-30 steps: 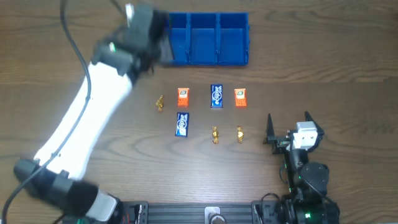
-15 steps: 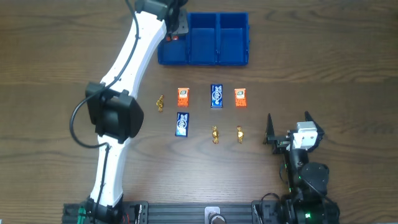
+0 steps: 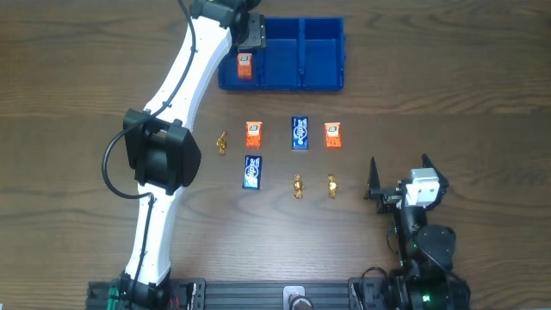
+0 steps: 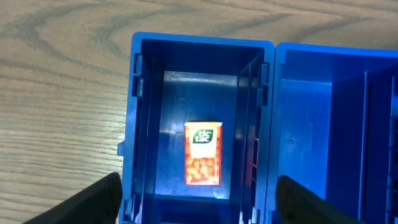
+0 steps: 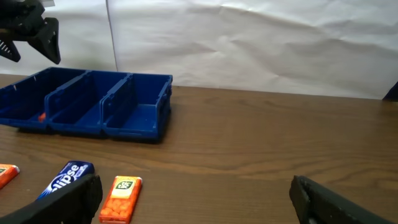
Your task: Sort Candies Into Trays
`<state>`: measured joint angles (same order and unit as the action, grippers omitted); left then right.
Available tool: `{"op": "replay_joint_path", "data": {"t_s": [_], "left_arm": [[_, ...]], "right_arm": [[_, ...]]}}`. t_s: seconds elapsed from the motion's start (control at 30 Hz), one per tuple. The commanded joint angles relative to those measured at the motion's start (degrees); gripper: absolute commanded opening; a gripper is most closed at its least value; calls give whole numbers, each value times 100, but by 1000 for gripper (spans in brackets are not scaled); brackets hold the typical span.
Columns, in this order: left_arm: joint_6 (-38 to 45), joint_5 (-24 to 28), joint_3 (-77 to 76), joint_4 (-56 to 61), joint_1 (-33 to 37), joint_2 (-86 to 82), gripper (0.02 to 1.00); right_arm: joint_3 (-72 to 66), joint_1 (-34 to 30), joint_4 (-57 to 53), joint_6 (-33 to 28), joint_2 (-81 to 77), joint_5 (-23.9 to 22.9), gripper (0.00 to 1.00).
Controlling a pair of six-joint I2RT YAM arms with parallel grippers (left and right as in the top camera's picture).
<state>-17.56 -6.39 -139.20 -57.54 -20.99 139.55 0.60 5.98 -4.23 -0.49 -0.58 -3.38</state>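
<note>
- One wood-grain table (image 3: 448, 103) is the work surface; a white wall (image 5: 249, 43) stands behind its far edge.
- Seven loose candies lie in two rows on the table, between the blue tray (image 3: 293, 84) and the arm bases: two orange boxes (image 3: 253, 133), two blue packs (image 3: 300, 133) and three gold-wrapped sweets (image 3: 298, 186).
- The tray has three compartments. One orange candy box (image 4: 202, 153) lies flat on the floor of the leftmost one, label end toward the far wall.
- The left gripper (image 3: 248, 33) hangs directly above that compartment with its jaws spread wide and nothing between them. The box sits below, apart from both fingers.
- The right gripper (image 3: 399, 164) is near its own base, well apart from the tray, with its jaws parted and empty.
- The left wrist view looks straight down onto the box in the compartment.
- The right wrist view gives the side-on height: the left gripper is lifted clear above the tray rim. One orange box and one blue pack lie just ahead of the right fingers.
</note>
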Motion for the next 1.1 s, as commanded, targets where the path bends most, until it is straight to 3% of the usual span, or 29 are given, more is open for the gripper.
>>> {"op": "replay_joint_path", "data": {"t_s": [0.03, 0.23, 0.4, 0.6, 1.1], "left_arm": [[-256, -83, 1036, 315, -103, -846, 829], [-811, 94, 4212, 1331, -640, -2583, 807], [-1069, 63, 5764, 2107, -1440, -2811, 794], [-1491, 219, 6408, 2396, -1462, -2741, 794], [-1589, 328, 6747, 2813, -1281, -2420, 715]], "right_arm": [[-15, 28, -13, -44, 42, 9, 998], [-15, 28, -13, -44, 42, 11, 998], [-15, 28, -13, -44, 42, 9, 998], [-15, 28, -13, -44, 42, 9, 998], [-15, 28, -13, -44, 42, 11, 998]]}}
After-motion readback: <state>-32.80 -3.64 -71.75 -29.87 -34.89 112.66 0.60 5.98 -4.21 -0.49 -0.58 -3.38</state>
